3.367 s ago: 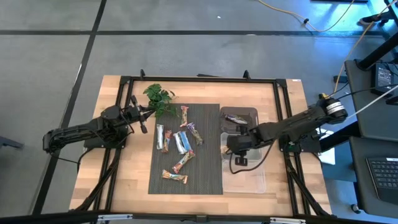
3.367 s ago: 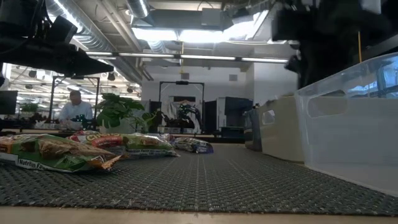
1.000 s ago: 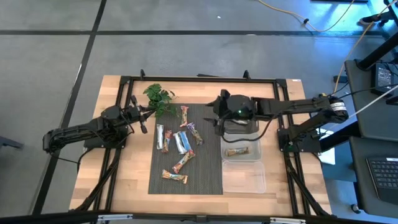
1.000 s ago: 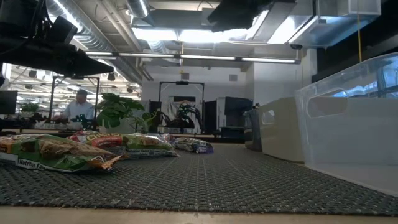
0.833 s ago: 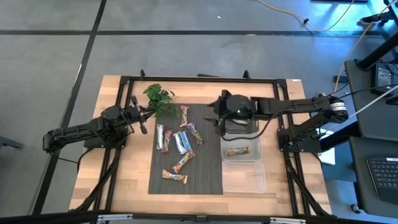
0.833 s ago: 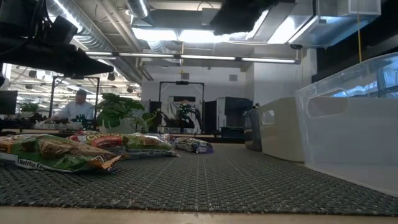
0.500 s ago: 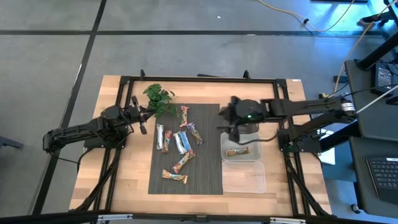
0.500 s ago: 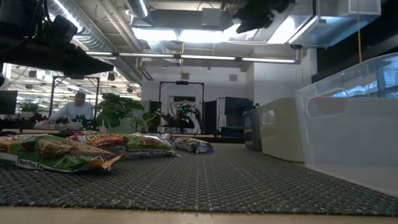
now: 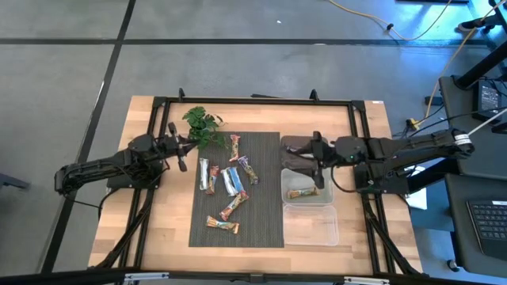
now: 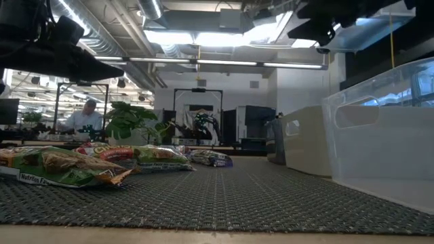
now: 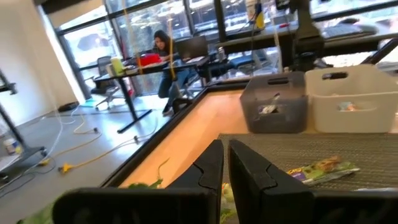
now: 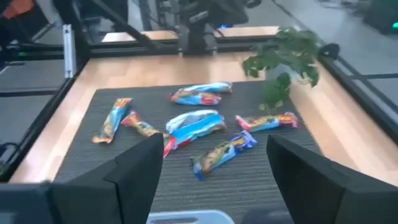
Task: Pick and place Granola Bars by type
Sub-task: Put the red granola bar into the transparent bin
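Right claw (image 9: 318, 162) hangs open and empty over the bins (image 9: 310, 195); one bar (image 9: 300, 191) lies inside, perhaps orange-tan. Another lies in the grey bin; the other bars (image 9: 230, 180) lie on the mat (image 9: 265, 218). Left claw (image 9: 184, 150), closed, waits beside the mat.

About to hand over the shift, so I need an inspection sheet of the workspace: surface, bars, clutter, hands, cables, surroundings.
Surface: wooden table with a dark mat in the middle.
Bars: eight loose bars on the mat; one bar in the clear bin, one in the grey bin.
Clutter: plant at the mat's far left corner; an empty clear bin nearest the front.
Hands: left hand shut, empty, beside the plant; right hand open, empty, above the bins.
Cables: yellow and blue cables on the floor beyond the table.
Surroundings: a person at a desk; a keyboard at the right.
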### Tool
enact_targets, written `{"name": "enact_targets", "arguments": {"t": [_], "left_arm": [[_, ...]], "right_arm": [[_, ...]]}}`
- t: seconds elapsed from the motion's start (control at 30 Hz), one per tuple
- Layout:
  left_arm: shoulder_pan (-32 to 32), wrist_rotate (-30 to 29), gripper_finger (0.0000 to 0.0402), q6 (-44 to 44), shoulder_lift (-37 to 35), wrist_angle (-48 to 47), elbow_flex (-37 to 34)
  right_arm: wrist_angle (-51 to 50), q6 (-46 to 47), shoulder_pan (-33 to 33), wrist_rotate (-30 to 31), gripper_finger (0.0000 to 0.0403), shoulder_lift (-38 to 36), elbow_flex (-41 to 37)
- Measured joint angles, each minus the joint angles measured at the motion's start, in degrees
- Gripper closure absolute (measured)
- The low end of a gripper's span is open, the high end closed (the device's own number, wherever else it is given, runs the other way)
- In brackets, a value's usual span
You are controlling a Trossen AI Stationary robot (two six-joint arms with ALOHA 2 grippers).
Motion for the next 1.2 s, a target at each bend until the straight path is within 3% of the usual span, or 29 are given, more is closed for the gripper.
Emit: {"name": "enact_targets", "arguments": {"t": [0.27,0.43,0.73,1.07,1.2], "left_arm": [[-0.01,2.74,0.0367,-4.89,0.0,4.0,0.0],[-0.01,2.73,0.0313,-8.11,0.0,3.51,0.0],[-0.01,3.39,0.0219,-5.63,0.0,2.57,0.0],[-0.01,3.58,0.021,-15.47,0.0,3.39,0.0],[0.0,3.3,0.0208,-15.66,0.0,3.39,0.0]], "right_arm": [[0.4,-2.68,-0.02,0.03,0.0115,0.02,-0.12],[0.32,-2.71,-0.02,0.05,0.0115,0.07,-0.12],[-0.16,-6.97,-0.04,2.51,0.0115,0.07,-0.12],[1.54,-2.76,-0.04,2.6,0.0115,2.93,-0.11],[2.91,-2.91,-0.04,3.72,0.0115,5.39,-0.1]]}}
